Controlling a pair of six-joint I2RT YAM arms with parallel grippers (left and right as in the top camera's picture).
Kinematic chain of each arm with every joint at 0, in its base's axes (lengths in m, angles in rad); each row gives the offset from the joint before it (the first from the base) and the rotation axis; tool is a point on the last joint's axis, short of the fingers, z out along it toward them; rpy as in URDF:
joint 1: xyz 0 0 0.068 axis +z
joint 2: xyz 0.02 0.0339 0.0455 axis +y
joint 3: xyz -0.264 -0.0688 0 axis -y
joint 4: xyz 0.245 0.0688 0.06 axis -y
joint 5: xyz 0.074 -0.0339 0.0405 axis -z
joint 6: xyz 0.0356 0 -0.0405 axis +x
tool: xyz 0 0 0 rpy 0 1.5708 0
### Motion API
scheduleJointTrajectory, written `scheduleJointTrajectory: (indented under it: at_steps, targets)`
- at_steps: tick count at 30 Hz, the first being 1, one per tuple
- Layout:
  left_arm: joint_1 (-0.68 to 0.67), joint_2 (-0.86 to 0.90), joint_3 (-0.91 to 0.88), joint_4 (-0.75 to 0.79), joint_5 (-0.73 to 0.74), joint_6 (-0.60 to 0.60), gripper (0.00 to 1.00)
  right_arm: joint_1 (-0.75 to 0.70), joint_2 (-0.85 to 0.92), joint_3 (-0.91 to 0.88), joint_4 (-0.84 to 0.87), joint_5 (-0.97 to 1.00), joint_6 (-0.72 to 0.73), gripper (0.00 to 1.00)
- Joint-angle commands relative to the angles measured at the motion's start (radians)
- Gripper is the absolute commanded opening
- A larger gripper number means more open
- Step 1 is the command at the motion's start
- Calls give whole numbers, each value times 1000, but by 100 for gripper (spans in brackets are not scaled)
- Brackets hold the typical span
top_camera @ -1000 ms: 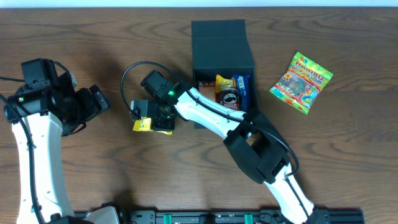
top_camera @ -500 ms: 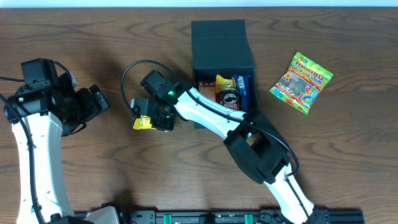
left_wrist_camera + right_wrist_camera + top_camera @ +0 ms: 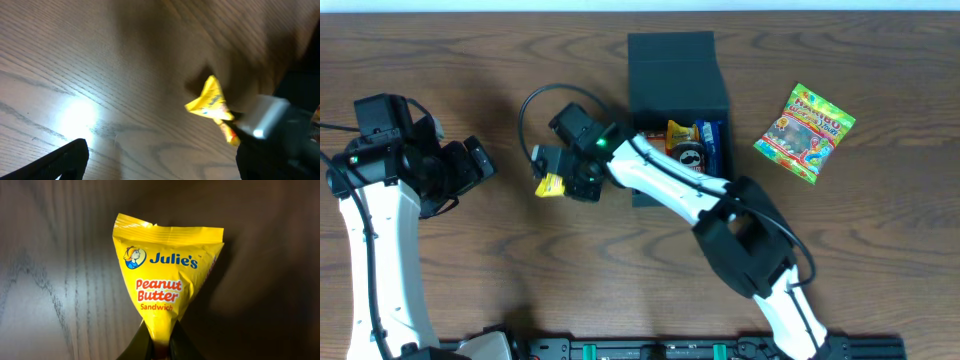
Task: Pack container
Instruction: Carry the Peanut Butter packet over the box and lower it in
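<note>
left gripper point(image 3: 478, 165): jaws wide, arm at left edge | right gripper point(image 3: 558, 180): pinching yellow packet point(image 3: 160, 280), arm stretched leftward

snacks point(image 3: 686, 150) crowd container point(image 3: 675, 70) mouth, right arm point(image 3: 660, 180) across

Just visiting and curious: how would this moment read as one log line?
right gripper: shut on yellow packet | left gripper: open, empty | container: open, snacks inside

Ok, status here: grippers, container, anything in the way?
Right gripper shut on yellow triangular foil snack packet. Left gripper open, empty. Dark teal-green square box open, partly packed. Nothing between packet and box.
</note>
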Motion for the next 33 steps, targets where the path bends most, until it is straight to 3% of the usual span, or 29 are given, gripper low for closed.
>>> scheduleJointTrajectory:
  at_steps: [1,20,26,33]
  targets:
    - [5,5,-5,-1,-1,7,95,-35,-89,10,1,60,94,6]
    - [5,5,-5,-1,-1,7,95,-217,-304,-31,23,293,517,3]
    - [5,5,-5,-1,-1,7,95,-260,-421,-216,79,399,610,5]
    - [5,5,-5,-1,-1,7,95,-311,-621,-562,243,424,753,10]
